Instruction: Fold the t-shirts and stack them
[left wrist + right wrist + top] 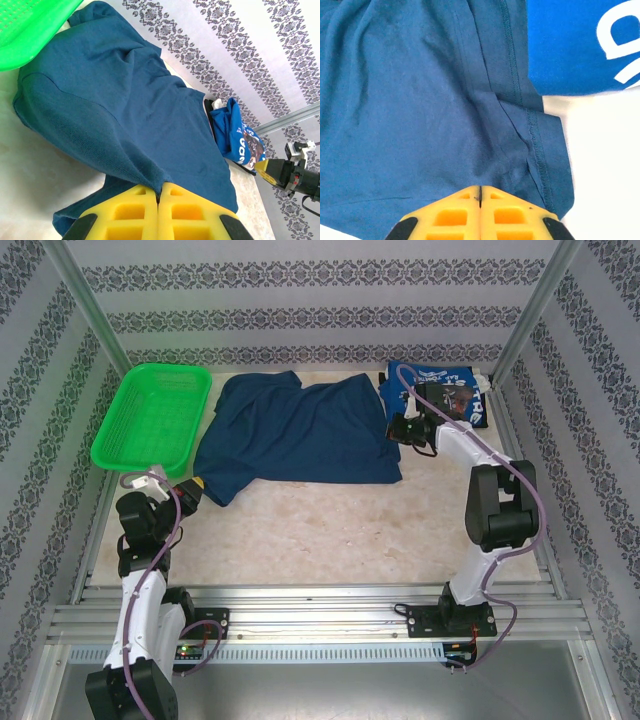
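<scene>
Overhead, the left tool (196, 487), nearest, clamps the near-left corner of the navy t-shirt (300, 430); bare tabletop (330, 530) lies in front. The shirt runs left-right across the far half. The right tool (400, 430), at its right edge, half-hides the blue t-shirt (402, 386). Left wrist: tool clamped on a fold. Right wrist: tool shut and empty above the shirt, left of the hem corner.

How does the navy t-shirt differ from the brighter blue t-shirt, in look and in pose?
The navy t-shirt is dark and shows no print; the blue t-shirt is brighter, with white lettering and a dark picture. The navy t-shirt lies spread across the middle of the table; the blue t-shirt is a smaller bundle in the far right corner. Both rest on the table.
</scene>
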You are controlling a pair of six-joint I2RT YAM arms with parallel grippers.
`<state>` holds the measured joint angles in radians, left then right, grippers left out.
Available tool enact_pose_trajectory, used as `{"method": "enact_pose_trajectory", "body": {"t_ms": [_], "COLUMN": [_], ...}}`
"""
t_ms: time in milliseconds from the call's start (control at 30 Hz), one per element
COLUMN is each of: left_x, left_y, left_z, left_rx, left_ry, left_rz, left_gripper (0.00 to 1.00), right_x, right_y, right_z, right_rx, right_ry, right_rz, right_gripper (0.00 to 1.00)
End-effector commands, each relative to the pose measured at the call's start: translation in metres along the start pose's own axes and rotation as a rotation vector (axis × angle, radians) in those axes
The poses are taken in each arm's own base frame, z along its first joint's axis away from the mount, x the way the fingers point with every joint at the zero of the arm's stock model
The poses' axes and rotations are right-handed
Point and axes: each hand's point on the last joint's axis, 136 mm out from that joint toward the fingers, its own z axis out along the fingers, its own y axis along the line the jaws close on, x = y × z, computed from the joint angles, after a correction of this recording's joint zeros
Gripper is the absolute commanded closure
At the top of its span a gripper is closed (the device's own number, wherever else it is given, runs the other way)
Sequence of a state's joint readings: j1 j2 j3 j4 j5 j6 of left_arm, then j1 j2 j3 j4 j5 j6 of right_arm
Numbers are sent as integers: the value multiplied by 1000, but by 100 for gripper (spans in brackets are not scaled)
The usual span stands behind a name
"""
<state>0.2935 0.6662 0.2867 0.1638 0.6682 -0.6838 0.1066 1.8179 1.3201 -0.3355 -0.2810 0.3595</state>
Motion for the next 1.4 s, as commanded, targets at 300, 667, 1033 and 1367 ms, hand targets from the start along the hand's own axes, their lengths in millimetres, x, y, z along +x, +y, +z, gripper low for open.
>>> {"method": "enact_pose_trajectory", "body": {"t_ms": [300, 667, 1033, 1367], "left_x": [-2, -2, -1, 0], "left_y": [-6, -6, -4, -3], "left_z": [-1, -1, -1, -1], "left_rx": [11, 11, 7, 5], "left_ry": [-5, -5, -5, -2], "left_rz": [35, 34, 35, 35], "left_gripper": [100, 100, 100, 100], "right_x": [44, 43, 48, 44], "right_y": [-38, -7, -7, -3], "right_z": [38, 49, 59, 56], "right_rx": [150, 76, 105, 121], "right_ry": [193, 189, 221, 210], "right_rz": [-78, -101, -92, -96], "right_gripper": [56, 60, 62, 78]}}
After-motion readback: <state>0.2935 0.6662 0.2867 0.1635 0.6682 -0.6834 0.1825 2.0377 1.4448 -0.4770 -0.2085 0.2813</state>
